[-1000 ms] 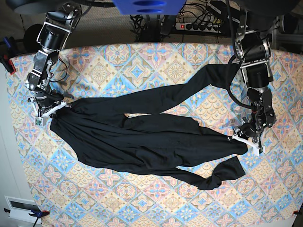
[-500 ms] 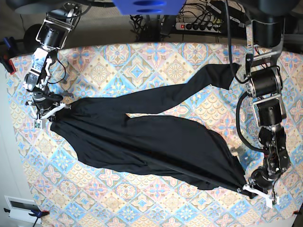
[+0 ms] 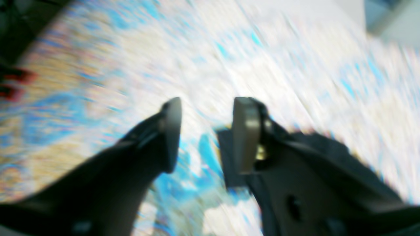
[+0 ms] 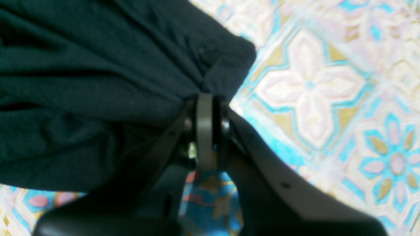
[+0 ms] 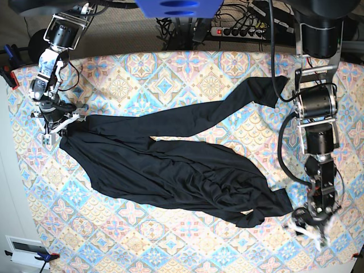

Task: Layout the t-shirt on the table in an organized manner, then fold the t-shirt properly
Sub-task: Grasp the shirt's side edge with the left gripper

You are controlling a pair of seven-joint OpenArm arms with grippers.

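So the right arm comes down along the table's (image 5: 187,65) far-left side in the base view, bent at the elbow, with its wrist pointing down onto the cloth, and the right claw (image 4: 205,98) is pinched tight on a bunched corner of the t-shirt (image 5: 170,165). The wrist view shows the two fingers pressed together with black fabric gathered right at the tips, and the patterned cloth showing beside and under them. The left arm hangs nearly straight down the other side of the base view, its links stacked one above the other, ending low near the table's near edge. The left claw (image 3: 205,131) has its fingers spread apart with only blurred tile pattern showing between them (that wrist view is heavily smeared, so don't trust fine detail), and something dark sits behind the right-hand finger, but I can't tell whether that's fabric or part of the claw. In the base view it sits just off the nearest tip of the shirt, not on it as far as I can see. The shirt itself sprawls diagonally across the middle of the table, rumpled and full of folds, with one long strip reaching up toward the left arm's upper links and a knotted-looking lump near its lower end. Behind the table there's a power strip (image 5: 242,31) and a tangle of cables (image 5: 176,28).
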